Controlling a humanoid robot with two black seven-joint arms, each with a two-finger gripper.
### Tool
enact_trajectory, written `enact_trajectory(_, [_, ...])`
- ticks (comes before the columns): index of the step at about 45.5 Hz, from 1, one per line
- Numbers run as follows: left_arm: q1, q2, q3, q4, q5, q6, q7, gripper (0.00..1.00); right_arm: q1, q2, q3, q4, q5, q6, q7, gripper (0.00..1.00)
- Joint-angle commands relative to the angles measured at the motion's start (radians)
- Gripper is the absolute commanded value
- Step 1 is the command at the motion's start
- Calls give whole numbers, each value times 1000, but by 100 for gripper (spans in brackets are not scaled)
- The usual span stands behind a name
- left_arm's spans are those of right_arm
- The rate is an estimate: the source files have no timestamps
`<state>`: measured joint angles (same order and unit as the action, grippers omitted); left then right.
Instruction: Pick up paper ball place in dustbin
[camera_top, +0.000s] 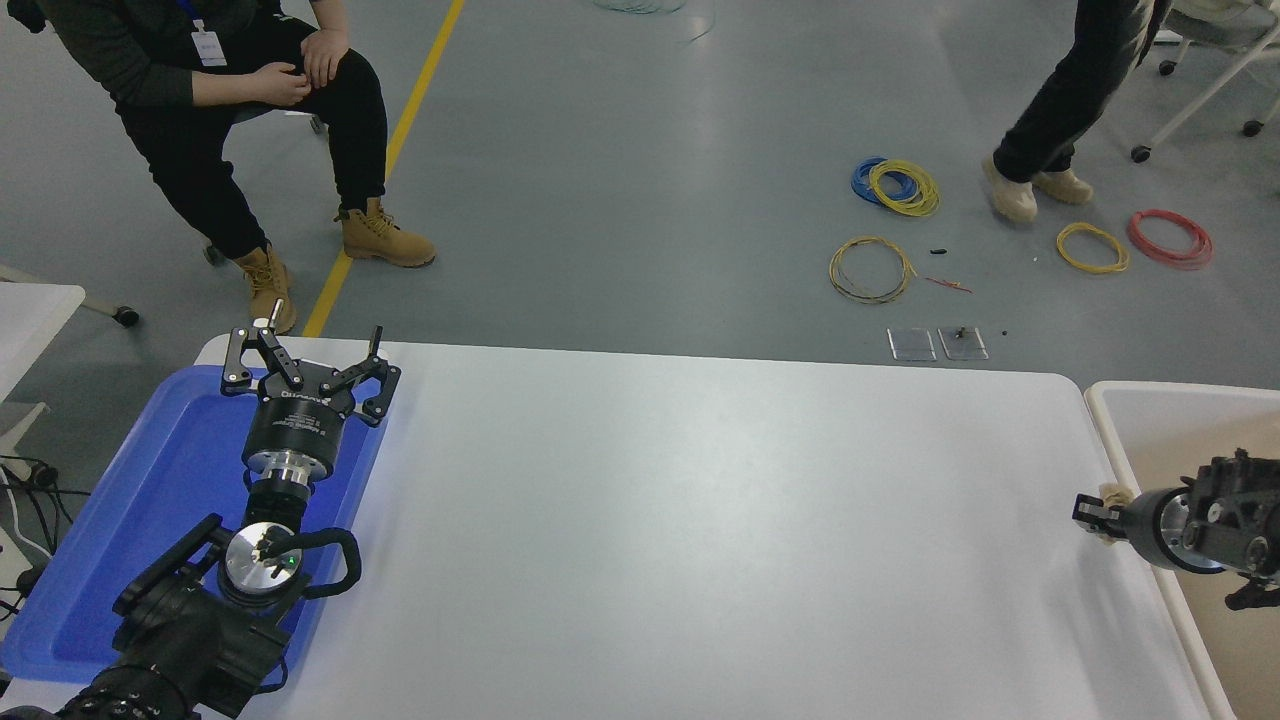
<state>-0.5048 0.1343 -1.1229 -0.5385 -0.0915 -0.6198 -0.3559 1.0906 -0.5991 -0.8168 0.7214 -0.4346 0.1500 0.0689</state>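
While the carry is judged under way, the stock of the scene is entered as follows.

Task progress: the pick-up is judged done, since the paper ball (1108, 494) is seen clamped in the right gripper (1096, 512) and no part of it is shown resting flat on the table (700, 520); the drop into the dustbin (1120, 440) is not yet done.

Remaining work: the ball is to be carried over the cream rim and let go inside the beige walls, as judged from the task.

Right gripper: entered at the right edge of the frame, fingers closed on the paper ball, the wrist lying across the bin's rim.

Paper ball: only a small tan sliver is visible, at the gripper's tip, above the table's right border and just beside the bin's left rim; most of it is hidden by the black fingers.

Dustbin: placed at the far right of the frame, partly cut off; its inside is seen as bare where visible.

Left gripper (305, 360): parked at the lower left over the blue tray (130, 520), fingers spread, nothing held.

Background: a seated person (230, 110) is recorded at the upper left, a standing person's legs (1070, 100) at the upper right, wire coils (895, 186) on the floor between.
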Motion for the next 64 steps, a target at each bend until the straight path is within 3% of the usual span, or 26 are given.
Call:
enact_trajectory(1, [0,1,0,0,-1,0,0,100,211,-114,-41,174,-95,98,-6,0])
enact_trajectory(19, [0,1,0,0,-1,0,0,100,659,-197,-212,343,-102,347,-9,0])
enact_trajectory(40, [0,1,0,0,-1,0,0,100,974,-231,-251,360,-211,574,-11,0])
enact_trajectory(64, [2,1,0,0,-1,0,0,100,1009,-228,-275,360,-213,594,-11,0])
